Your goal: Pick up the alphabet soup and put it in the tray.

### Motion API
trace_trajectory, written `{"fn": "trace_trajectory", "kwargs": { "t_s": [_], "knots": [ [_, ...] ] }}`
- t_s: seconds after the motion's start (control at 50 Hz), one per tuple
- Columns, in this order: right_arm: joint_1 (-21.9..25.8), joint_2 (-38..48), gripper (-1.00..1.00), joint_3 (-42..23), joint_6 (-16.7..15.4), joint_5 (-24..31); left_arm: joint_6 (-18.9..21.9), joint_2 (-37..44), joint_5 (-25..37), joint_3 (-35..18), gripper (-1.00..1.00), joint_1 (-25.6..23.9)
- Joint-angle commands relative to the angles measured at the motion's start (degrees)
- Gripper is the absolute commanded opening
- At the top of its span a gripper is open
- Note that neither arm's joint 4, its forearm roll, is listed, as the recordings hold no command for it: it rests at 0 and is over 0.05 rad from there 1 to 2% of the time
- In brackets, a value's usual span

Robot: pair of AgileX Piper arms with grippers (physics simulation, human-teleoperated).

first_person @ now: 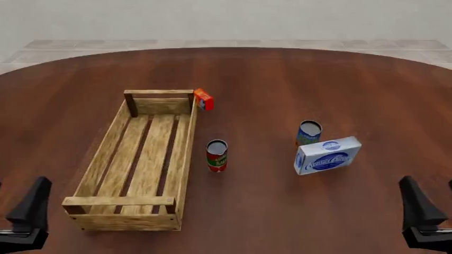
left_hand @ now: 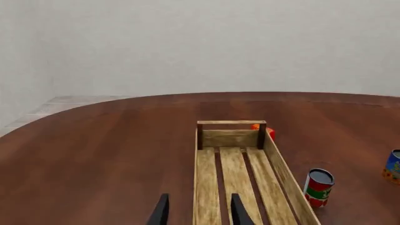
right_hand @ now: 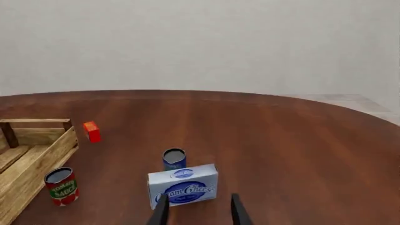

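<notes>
At the near left corner, left gripper, dark and angular, fingers spread over nothing. Next, long slatted tray of pale wood, low-sided, bars across both ends. Small orange box against its far right corner. Beside its right wall, upright red-and-green can. Further right, alphabet soup, blue-labelled cylinder, grey top, upright just behind white-and-blue carton. Near right, right gripper, fingers apart, empty.
</notes>
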Motion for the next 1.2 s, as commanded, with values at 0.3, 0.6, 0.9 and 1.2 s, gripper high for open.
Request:
{"fn": "trace_trajectory", "kwargs": {
  "t_s": [0.3, 0.6, 0.9, 1.2],
  "knots": [
    [1.87, 14.33, 1.00, -3.16, -2.91, -8.37, 0.00, 0.00, 0.00, 0.00, 1.00, 0.00],
    [10.34, 35.36, 1.00, -16.38, -6.18, -13.03, 0.00, 0.00, 0.00, 0.00, 1.00, 0.00],
    [10.09, 43.57, 1.00, -27.89, -5.26, -7.28, 0.00, 0.00, 0.00, 0.00, 1.00, 0.00],
    [9.53, 49.93, 1.00, -33.63, -2.28, -4.06, 0.00, 0.00, 0.00, 0.00, 1.00, 0.00]
  ]
}}
